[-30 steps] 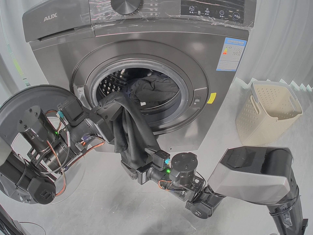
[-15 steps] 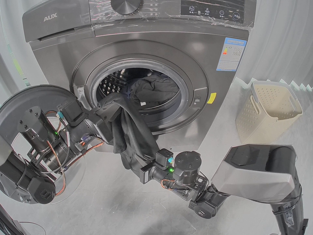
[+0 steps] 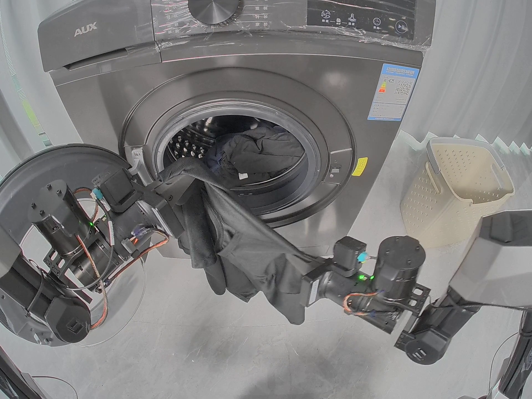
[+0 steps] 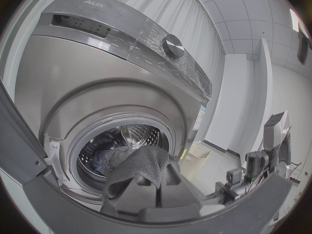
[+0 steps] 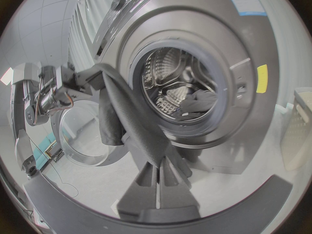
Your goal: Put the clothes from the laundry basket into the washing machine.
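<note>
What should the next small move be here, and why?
Probably lift the right hand up and out to the right, away from the washing machine's open drum. It and the left hand are each shut on the dark garment. The left hand sits at the door rim, while most of the cloth hangs outside, below the opening.

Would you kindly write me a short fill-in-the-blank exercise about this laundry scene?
The washing machine has its round door swung ____.
The left gripper and right gripper both grip the hanging dark garment, so it is held at ____ points.
Other dark clothes already lie inside the ____.
The laundry basket looks ____.
Missing words: open; two; drum; empty.
</note>
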You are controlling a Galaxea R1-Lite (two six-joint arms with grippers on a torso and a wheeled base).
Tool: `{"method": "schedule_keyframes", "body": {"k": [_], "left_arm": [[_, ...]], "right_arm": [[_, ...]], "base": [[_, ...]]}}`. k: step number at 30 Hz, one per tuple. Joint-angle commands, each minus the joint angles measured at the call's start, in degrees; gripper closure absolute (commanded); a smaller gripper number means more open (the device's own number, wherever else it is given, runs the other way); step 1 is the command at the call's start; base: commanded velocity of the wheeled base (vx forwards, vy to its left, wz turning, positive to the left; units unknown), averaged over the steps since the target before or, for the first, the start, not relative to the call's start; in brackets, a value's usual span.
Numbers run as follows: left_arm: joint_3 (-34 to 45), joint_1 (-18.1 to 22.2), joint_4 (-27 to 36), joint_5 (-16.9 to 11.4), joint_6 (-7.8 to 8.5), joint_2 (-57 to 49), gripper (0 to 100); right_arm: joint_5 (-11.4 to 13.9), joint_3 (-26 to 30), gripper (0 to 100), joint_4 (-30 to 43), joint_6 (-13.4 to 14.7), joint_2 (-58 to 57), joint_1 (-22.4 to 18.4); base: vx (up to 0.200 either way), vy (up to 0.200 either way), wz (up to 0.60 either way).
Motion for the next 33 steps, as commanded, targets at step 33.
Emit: {"method": "schedule_keyframes", "body": {"k": [33], "left_arm": [[8.69,-0.65,-0.25,-0.52,1.67,-1.18,100]], "right_arm": [[1.36,-5.16,100,-3.17,0.91,-13.72,-12.01]], "base": [[0.000,0.000,0.00]]}}
